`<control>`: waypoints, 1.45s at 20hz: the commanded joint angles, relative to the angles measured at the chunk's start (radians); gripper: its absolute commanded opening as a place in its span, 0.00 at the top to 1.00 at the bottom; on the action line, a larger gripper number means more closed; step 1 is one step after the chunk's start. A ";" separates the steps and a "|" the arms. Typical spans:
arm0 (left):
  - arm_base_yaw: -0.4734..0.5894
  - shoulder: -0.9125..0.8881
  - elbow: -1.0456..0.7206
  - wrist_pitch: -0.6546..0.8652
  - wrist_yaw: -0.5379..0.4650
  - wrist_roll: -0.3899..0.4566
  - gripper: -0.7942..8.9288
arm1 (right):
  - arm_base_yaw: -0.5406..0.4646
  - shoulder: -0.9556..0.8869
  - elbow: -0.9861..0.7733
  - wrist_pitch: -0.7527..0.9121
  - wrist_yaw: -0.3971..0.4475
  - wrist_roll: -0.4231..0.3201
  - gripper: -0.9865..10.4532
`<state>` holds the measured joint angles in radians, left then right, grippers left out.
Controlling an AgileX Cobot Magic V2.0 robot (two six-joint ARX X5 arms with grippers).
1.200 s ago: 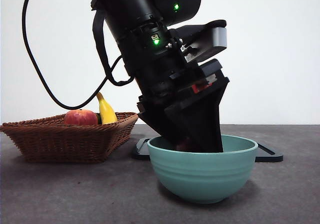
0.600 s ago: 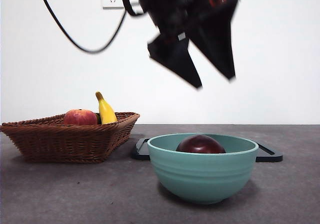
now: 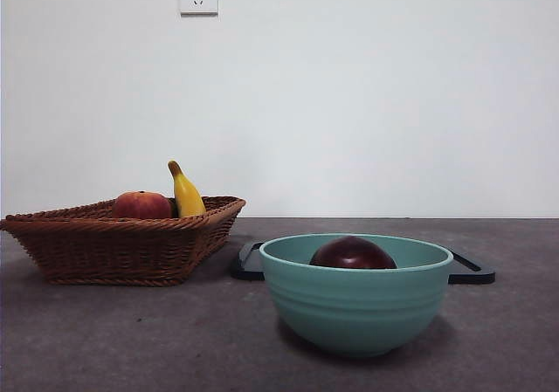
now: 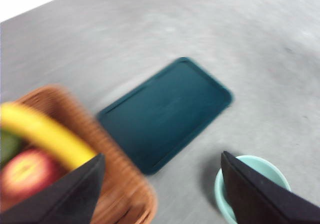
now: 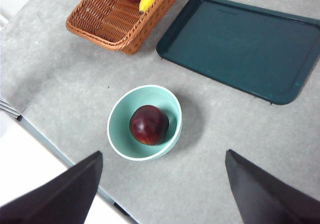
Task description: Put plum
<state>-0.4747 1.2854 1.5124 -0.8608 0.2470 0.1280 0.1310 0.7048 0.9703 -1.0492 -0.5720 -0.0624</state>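
Note:
The dark maroon plum (image 3: 353, 254) lies inside the teal bowl (image 3: 354, 309) near the table's front; nothing touches it. From high above, the right wrist view shows the plum (image 5: 148, 124) resting in the middle of the bowl (image 5: 167, 107). My right gripper (image 5: 162, 153) hangs open and empty well above the table. My left gripper (image 4: 161, 155) is open and empty too, high up between basket and bowl (image 4: 257, 165); its view is blurred and the plum is hidden there. Neither arm shows in the front view.
A wicker basket (image 3: 122, 244) left of the bowl holds a yellow banana (image 3: 185, 193) and a red-orange fruit (image 3: 141, 205). A dark flat tray (image 3: 472, 274) lies behind the bowl. The near table edge (image 5: 65, 156) runs close to the bowl.
The arm that reached into the bowl opened its jaws, rose and left the front view. The plum stays in the bowl.

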 commanded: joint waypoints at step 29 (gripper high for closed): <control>0.103 -0.462 -0.544 -0.108 0.424 -0.013 0.53 | 0.173 0.277 0.016 0.060 0.113 0.109 0.57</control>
<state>-0.3672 0.8188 0.9596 -0.9760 0.6617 0.1062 0.3004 0.9756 0.9707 -0.9928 -0.4602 0.0254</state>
